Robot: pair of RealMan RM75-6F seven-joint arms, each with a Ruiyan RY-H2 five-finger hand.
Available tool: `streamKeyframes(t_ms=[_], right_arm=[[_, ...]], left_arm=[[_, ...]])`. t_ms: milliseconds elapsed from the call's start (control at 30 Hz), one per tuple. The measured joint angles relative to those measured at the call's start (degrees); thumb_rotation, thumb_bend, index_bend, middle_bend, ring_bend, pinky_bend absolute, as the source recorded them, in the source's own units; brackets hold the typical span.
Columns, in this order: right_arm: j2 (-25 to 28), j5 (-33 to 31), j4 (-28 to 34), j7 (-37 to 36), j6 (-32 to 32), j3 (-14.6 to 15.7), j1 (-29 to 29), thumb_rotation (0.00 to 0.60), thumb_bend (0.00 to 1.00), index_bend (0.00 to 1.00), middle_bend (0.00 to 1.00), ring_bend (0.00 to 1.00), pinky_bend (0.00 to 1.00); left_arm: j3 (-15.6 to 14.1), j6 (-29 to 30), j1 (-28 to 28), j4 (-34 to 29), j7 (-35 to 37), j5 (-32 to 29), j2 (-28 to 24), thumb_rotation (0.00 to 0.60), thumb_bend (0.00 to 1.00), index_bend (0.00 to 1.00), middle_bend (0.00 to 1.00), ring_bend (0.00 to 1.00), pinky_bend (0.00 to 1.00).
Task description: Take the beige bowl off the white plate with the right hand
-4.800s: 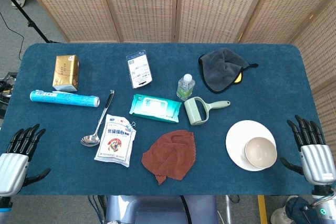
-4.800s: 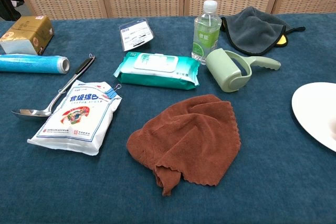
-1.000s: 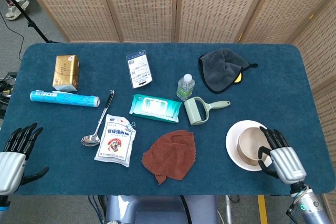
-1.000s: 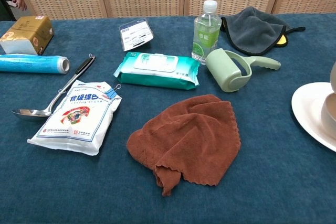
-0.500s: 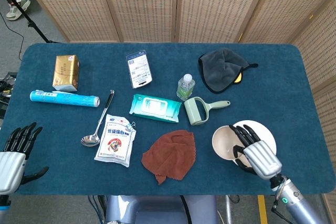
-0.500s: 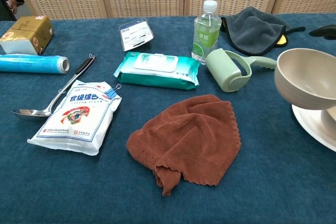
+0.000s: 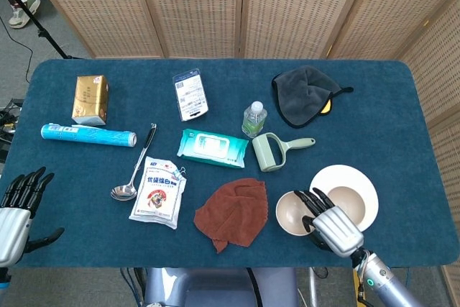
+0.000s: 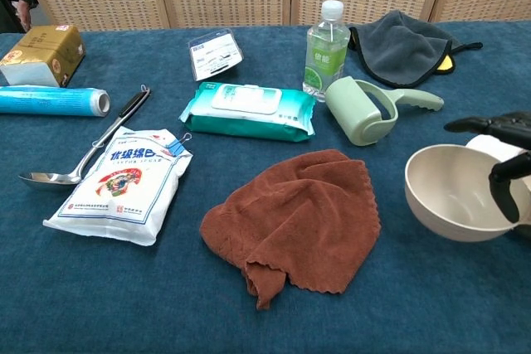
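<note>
At the table's near right edge, the right hand (image 7: 332, 226) grips the round beige bowl (image 7: 294, 213) by its right rim.

The bowl sits to the hand's left, over the dark blue tablecloth (image 7: 388, 120) between the rust-brown towel (image 7: 233, 212) and the round white plate (image 7: 351, 193), already off the plate; whether it rests on the cloth is unclear. The left hand (image 7: 16, 208), open and empty, lies well apart.

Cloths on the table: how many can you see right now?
2. A rust-brown crumpled cloth lies near the front, left of the beige bowl; a dark grey cloth lies at the back right. None seems hidden.
</note>
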State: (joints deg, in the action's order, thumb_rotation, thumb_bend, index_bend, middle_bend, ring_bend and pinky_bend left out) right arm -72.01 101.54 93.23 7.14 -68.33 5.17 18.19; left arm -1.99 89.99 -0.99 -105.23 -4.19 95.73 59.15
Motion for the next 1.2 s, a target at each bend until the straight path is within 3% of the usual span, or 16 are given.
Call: streamKeyframes(t_ms=[267,333,400,467,533,867,1100,1133,1200], right_arm=[[-4.2,1.9,-3.1,-0.6,0.7,2.4,0.0,0.6,0.51,0.69,0.0,0.0,0.0],[-4.8,1.8,-3.7,-0.5,0.7,2.5,0.0,0.6,0.49,0.59,0.0,0.0,0.0],[-5.4,1.8,-4.3,-0.3,0.7,2.6,-0.1,0.6,0.36,0.39,0.0,0.0,0.0],[-5.7,1.8,-4.5,-0.5,0.2,2.7,-0.1,0.6,0.27,0.26,0.0,0.0,0.0],[-5.5,2.0,-4.4,-0.7,-0.6,2.7,-0.2,0.6,0.25,0.2,0.0,0.0,0.0],[-1.2,2.3,-1.4,0.3,-3.5,2.6,-0.7,0.6,0.24,0.19,0.0,0.0,0.0],[3.8,1.8,0.9,-0.7,-8.8,1.5,-1.9,0.6,0.25,0.19,0.0,0.0,0.0],[4.5,1.6,1.0,-1.4,-10.1,1.1,-2.3,0.6,0.24,0.19,0.0,0.0,0.0],[5.3,0.9,0.9,-2.6,-12.2,0.4,-3.0,0.6,0.1,0.19,0.0,0.0,0.0]], left_arm=[[-0.1,-0.2,0.0,0.1,-0.2,0.0,0.1,0.6,0.12,0.0,0.0,0.0,0.0],[-0.1,-0.2,0.0,0.0,-0.3,0.0,0.1,0.6,0.12,0.0,0.0,0.0,0.0],[0.0,-0.1,0.0,0.0,-0.1,0.0,0.1,0.6,0.12,0.0,0.0,0.0,0.0],[0.0,-0.1,0.0,0.1,0.0,-0.1,0.0,0.6,0.12,0.0,0.0,0.0,0.0],[0.0,-0.2,0.0,0.0,0.0,-0.1,0.0,0.6,0.12,0.0,0.0,0.0,0.0],[-0.1,-0.2,0.0,0.0,-0.1,0.0,-0.1,0.6,0.12,0.0,0.0,0.0,0.0],[-0.1,0.1,0.1,0.1,0.0,0.2,0.0,0.6,0.12,0.0,0.0,0.0,0.0],[-0.1,0.1,0.1,0.1,0.0,0.2,0.0,0.6,0.12,0.0,0.0,0.0,0.0],[-0.2,0.1,0.2,0.1,-0.2,0.3,0.0,0.6,0.12,0.0,0.0,0.0,0.0]])
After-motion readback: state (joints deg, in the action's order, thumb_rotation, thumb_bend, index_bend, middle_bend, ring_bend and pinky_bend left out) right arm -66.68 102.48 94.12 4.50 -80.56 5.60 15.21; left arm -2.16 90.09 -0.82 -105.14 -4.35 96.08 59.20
